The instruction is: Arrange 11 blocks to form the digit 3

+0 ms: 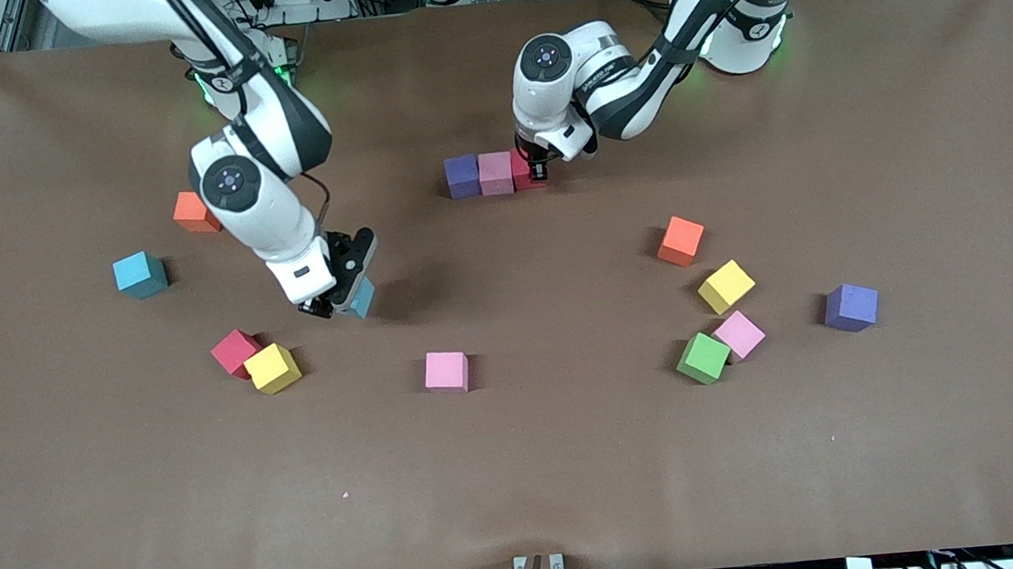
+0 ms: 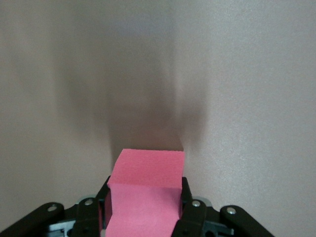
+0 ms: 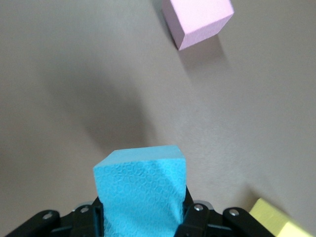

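While the left hand (image 1: 539, 170) clamps a red block (image 1: 522, 173) beside the pink block (image 1: 495, 174), the right hand (image 1: 336, 305) grips a tilted blue block (image 1: 362, 299).

Front view: high camera across the brown table (image 1: 577, 462), facing both robot bases along its top edge, looking steeply down; most of the tabletop in frame.

Left wrist view: mounted on the left arm's wrist, looking down past the left gripper (image 2: 144, 207) at very close range; a red cube (image 2: 145, 197) between the fingers fills the lower frame, bare table surface around it. The same cube (image 1: 522, 173) shows in the front view.

Right wrist view: same kind of mount, close over the right gripper (image 3: 142, 217) clamping a blue cube (image 3: 140, 192). Shared with the front view: that cube (image 1: 362, 299), a pink cube (image 3: 197, 19) (image 1: 446, 370), a yellow cube (image 3: 279, 222) (image 1: 273, 368).
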